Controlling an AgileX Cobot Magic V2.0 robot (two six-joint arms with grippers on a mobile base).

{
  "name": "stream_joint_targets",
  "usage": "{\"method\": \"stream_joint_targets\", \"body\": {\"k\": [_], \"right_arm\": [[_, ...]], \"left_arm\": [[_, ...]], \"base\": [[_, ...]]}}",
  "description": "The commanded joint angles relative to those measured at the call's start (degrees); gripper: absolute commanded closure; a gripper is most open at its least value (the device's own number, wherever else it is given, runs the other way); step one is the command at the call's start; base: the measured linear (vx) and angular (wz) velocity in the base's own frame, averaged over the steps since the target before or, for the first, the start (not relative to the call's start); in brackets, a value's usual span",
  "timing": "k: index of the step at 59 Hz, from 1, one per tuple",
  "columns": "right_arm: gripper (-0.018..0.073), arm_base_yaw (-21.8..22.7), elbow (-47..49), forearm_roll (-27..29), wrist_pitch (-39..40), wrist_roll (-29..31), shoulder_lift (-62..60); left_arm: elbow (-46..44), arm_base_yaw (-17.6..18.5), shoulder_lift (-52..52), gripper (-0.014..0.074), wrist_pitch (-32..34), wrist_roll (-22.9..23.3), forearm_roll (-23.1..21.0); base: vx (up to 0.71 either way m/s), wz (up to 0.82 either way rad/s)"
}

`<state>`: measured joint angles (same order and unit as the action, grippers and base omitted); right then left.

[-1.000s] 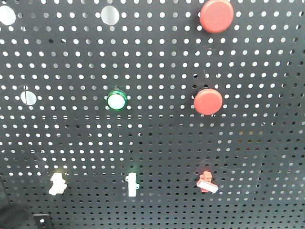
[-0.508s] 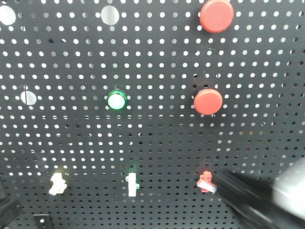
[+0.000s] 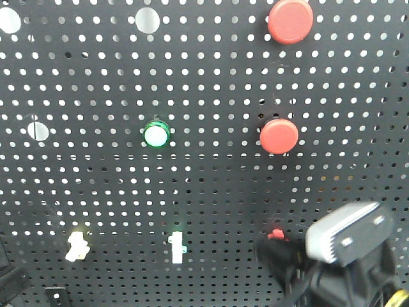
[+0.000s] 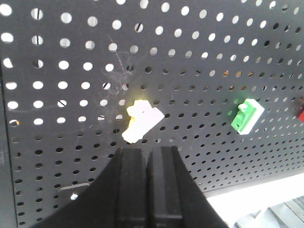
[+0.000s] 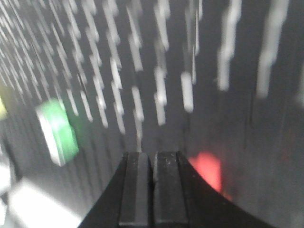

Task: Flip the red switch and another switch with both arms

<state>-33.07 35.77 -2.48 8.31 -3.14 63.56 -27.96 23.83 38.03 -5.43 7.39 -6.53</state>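
The red switch [image 3: 276, 235] sits low right on the black pegboard [image 3: 211, 83], and only its top shows above my blurred right arm [image 3: 348, 256]. In the right wrist view my right gripper [image 5: 152, 154] is shut and empty, with the switch a red blur [image 5: 208, 171] just right of its tips. The pale yellow switch [image 3: 77, 246] is low left. My left gripper [image 4: 147, 151] is also shut and empty, its tips just below that yellow switch [image 4: 141, 120] and apart from it.
A slim white-and-green toggle [image 3: 177, 247] stands between the two switches. It also appears in the wrist views as a green toggle [image 4: 247, 116] and a green blur [image 5: 58, 130]. Above are a round green button [image 3: 156, 135] and two big red push buttons [image 3: 278, 136] [image 3: 291, 20].
My right arm has swung in from the lower right and now covers most of the red switch. The dark shape at the bottom left has hardly moved.
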Motion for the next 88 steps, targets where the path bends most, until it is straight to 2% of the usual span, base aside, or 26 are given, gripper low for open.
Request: {"method": "stream_joint_targets", "body": {"k": [1, 10, 14, 34, 69, 76, 80, 85, 88], "right_arm": [[0.0566, -0.07, 2.13, 0.96, -1.81, 0.23, -0.86], [0.0566, -0.07, 2.13, 3.33, -10.53, 0.06, -1.14], [0.0566, -0.07, 2.13, 3.89, -11.77, 0.52, -1.52], [0.0566, -0.07, 2.13, 3.83, -4.13, 0.57, -5.17], [0.0566, -0.07, 2.13, 3.83, -4.18, 0.57, -5.17], [0.0566, -0.07, 2.13, 3.83, -4.18, 0.57, -5.17], [0.0566, -0.07, 2.13, 3.83, -4.18, 0.57, -5.17], [0.0566, -0.07, 2.13, 3.83, -4.18, 0.57, -5.17], [0.0566, -0.07, 2.13, 3.83, -4.18, 0.57, -5.17]], "left_arm": [[-2.04, 0.26, -0.32, 0.0596, 5.43, 0.08, -0.06], [-2.04, 0.26, -0.32, 0.0596, 5.43, 0.08, -0.06], [-2.04, 0.26, -0.32, 0.0596, 5.43, 0.08, -0.06], [-2.04, 0.26, -0.32, 0.0594, 4.86, 0.08, -0.22], [-2.04, 0.26, -0.32, 0.0594, 4.86, 0.08, -0.22], [-1.72, 0.00, -0.32, 0.0594, 6.68, -3.56, 4.07], [-0.97, -1.14, -1.36, 0.0594, 6.82, -8.16, 7.16], [1.55, -4.78, -3.78, 0.0594, 6.58, -11.75, 7.94], [3.74, -7.65, -5.98, 0.0594, 6.58, -11.65, 7.83]], "base": [[0.00, 0.00], [0.00, 0.00], [0.00, 0.00], [0.00, 0.00], [0.00, 0.00], [0.00, 0.00], [0.00, 0.00], [0.00, 0.00], [0.00, 0.00]]}}
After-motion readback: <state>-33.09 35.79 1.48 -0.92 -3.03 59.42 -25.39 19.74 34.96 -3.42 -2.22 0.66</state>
